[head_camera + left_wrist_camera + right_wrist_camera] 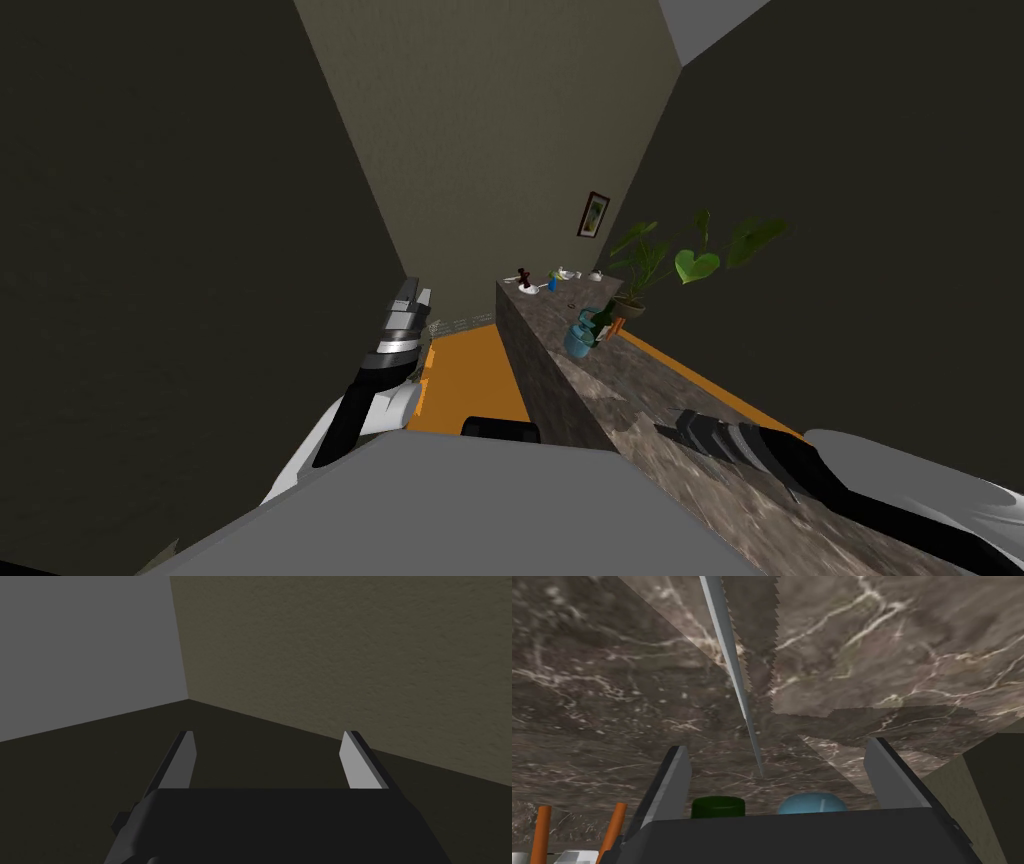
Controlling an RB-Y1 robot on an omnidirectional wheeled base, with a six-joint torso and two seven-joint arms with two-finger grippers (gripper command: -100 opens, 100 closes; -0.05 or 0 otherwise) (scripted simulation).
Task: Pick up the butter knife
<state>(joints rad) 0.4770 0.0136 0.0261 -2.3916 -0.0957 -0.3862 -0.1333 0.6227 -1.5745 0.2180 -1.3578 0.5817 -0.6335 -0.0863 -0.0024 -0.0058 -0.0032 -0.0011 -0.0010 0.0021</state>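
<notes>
Marbled brown bench [590, 395] carries the butter knife [728, 651], a thin grey blade running between the right tool's [778, 746] spread fingers. This looks like the final approach; next, lower and close across it. The right forearm reaches low over the bench. The left tool [267, 733], fingers apart, is held raised.
</notes>
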